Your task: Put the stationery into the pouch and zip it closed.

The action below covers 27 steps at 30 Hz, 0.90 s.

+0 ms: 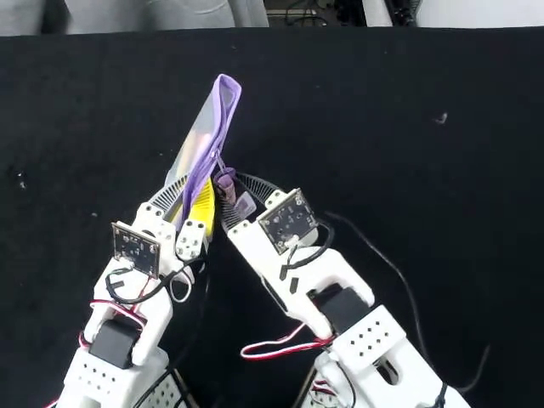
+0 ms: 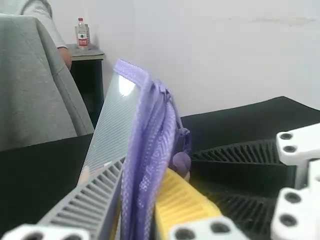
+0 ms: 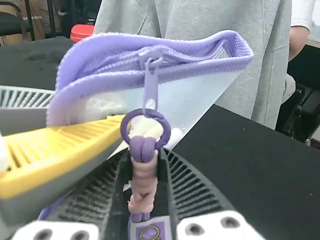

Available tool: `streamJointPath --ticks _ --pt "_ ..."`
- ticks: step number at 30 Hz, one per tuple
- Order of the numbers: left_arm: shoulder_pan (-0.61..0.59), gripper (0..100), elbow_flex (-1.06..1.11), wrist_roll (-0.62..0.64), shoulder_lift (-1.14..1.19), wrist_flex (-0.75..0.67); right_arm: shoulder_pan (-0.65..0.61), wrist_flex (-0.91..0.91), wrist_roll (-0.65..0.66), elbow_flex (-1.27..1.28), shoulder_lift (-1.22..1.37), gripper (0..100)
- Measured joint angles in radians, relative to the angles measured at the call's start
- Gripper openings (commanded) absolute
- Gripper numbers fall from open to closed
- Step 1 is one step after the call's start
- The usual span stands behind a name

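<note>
The pouch (image 1: 208, 127) is translucent mesh with purple zip trim and is held up off the black table, slanting away from the arms. My left gripper (image 1: 190, 197) is shut on its near end. In the left wrist view, the pouch (image 2: 142, 145) is pinched between the grey finger (image 2: 75, 205) and the yellow finger (image 2: 182, 202). My right gripper (image 1: 235, 192) is shut on the purple zip pull cord (image 3: 143, 175), which hangs by a ring from the slider (image 3: 150, 56). Pale items (image 3: 102, 107) show dimly through the mesh.
Red and white wires (image 1: 280, 344) and a black cable (image 1: 387, 259) trail from the right arm over the black table (image 1: 408, 136). The two grippers stand close together, fingers nearly touching. The table's far edge runs along the back.
</note>
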Motion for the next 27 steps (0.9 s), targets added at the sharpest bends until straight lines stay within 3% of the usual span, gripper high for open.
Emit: streamJointPath --ticks 9,15,20,27 --pt "0.000 3 0.000 0.000 0.002 0.000 0.181 0.288 0.009 -0.267 0.002 1.1" --pt "0.043 3 -0.006 -0.002 0.002 0.040 0.241 0.301 0.012 -0.356 0.002 1.1" --pt "0.121 3 0.005 -0.078 0.002 0.055 0.241 0.301 0.018 -0.368 0.011 1.1" --pt "0.138 3 0.011 -0.095 0.002 0.057 0.264 0.298 0.109 -0.368 0.046 1.1"
